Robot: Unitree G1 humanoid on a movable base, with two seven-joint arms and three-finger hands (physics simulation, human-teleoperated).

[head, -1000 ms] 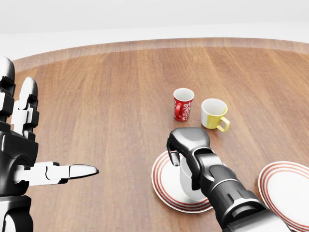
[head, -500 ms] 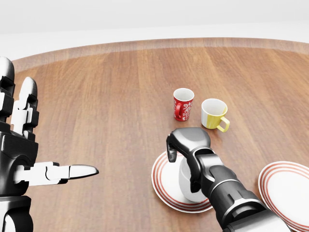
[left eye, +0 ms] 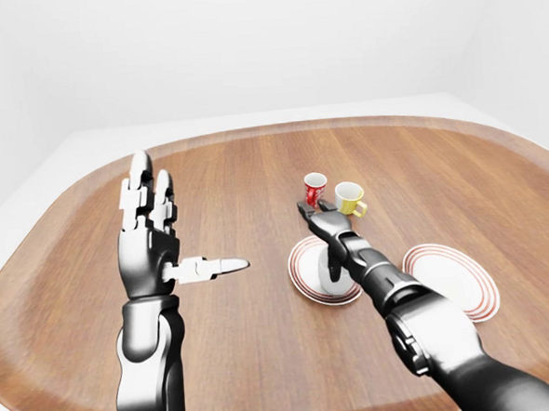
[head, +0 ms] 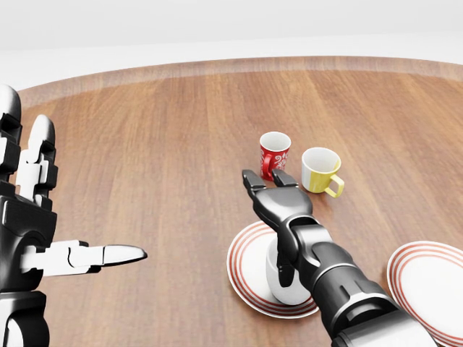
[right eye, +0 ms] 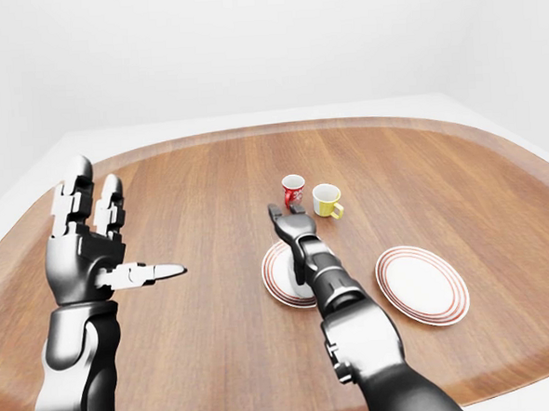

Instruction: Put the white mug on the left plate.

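Now that the right hand [head: 264, 181] has uncurled from its earlier clasp, fingers spread above the white mug [head: 283, 283], the mug stands upright on the left plate [head: 242, 271], placement apparently complete; left hand [head: 43, 238] splayed, idle over the bench [head: 159, 144].
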